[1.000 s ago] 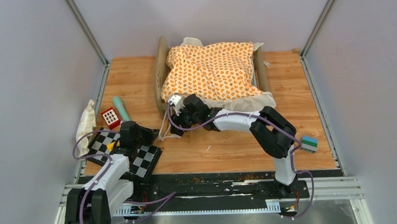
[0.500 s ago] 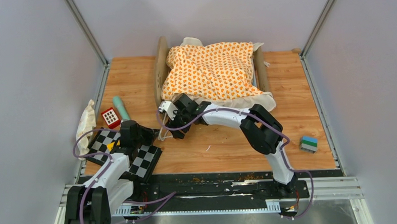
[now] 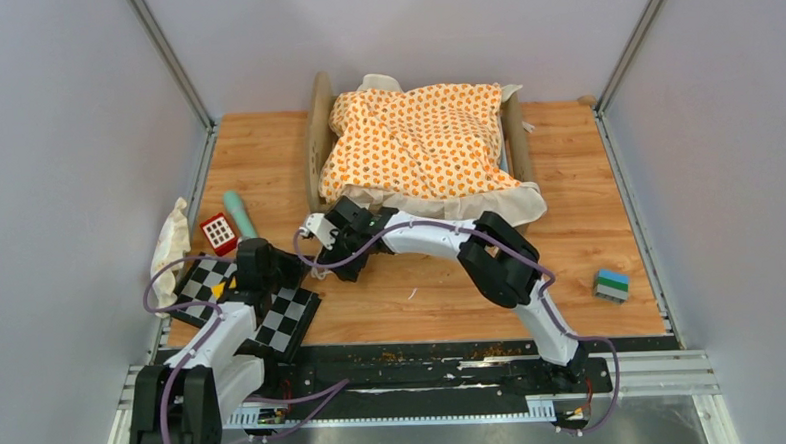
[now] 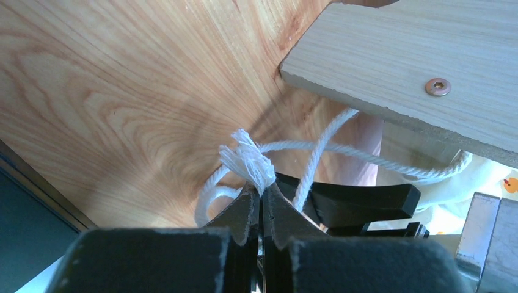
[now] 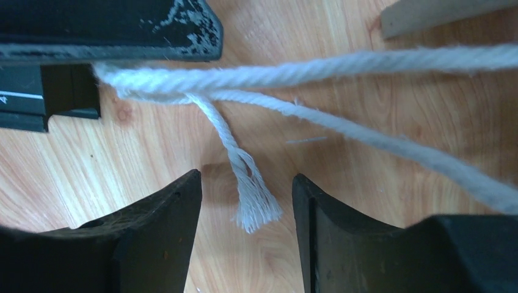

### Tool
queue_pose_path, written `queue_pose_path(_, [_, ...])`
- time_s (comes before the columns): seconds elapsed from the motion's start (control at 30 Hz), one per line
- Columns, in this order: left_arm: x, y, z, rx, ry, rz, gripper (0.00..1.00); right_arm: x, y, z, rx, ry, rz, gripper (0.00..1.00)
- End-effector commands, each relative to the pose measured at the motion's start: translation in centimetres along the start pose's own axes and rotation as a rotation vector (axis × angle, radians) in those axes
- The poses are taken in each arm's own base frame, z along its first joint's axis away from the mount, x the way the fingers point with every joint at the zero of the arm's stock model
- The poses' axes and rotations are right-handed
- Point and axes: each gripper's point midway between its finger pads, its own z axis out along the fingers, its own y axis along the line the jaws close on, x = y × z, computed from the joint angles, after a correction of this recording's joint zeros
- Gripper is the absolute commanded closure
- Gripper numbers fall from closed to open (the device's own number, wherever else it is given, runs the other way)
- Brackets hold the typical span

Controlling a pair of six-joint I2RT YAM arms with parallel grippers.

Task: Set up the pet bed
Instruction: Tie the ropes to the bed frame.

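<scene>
The pet bed (image 3: 317, 135), light wood, stands at the back with the orange-patterned cushion (image 3: 421, 141) lying over it. Its end board (image 4: 397, 55) fills the upper right of the left wrist view. A white tie cord (image 3: 320, 268) trails from the bed's front left corner onto the floor. My left gripper (image 4: 261, 194) is shut on one frayed end (image 4: 246, 160) of that cord. My right gripper (image 5: 244, 210) is open, low over the floor, with another frayed cord end (image 5: 255, 204) lying loose between its fingers (image 5: 162, 229). In the top view both grippers meet near the corner.
A red block (image 3: 217, 231), a teal cylinder (image 3: 240, 215) and a small white pillow (image 3: 170, 242) lie at the left. Checkered boards (image 3: 285, 317) sit under my left arm. A blue-green block (image 3: 612, 284) rests at the right.
My right arm has lowered its gripper near the bed's front corner, down toward the floor. The left arm has stayed still, shut on the cord.
</scene>
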Motion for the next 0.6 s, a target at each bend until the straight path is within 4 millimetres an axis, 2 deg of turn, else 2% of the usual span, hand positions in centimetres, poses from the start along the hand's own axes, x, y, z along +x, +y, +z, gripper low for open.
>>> queue_pose_path(0.0, [-0.7,-0.9,0.0,0.040,-0.016,0.020,1.00,0.6,0.1,0.8,0.045,0.065,-0.034,0.47])
queue_pose_path(0.17, [-0.8,-0.8,0.0,0.039,-0.018,0.015,1.00,2.0,-0.4,0.4,0.098,0.114,-0.033,0.71])
queue_pose_path(0.3, [-0.9,-0.7,0.2,0.036,-0.020,0.023,1.00,1.8,-0.5,-1.1,0.139,0.082,0.002,0.99])
queue_pose_path(0.47, [-1.1,-1.0,0.4,0.035,-0.012,0.074,1.00,1.1,-0.7,-4.1,0.208,-0.004,0.074,1.00])
queue_pose_path(0.57, [-1.5,-0.8,0.5,0.012,-0.032,0.099,1.00,1.5,-2.0,-5.7,0.296,-0.019,0.128,1.00])
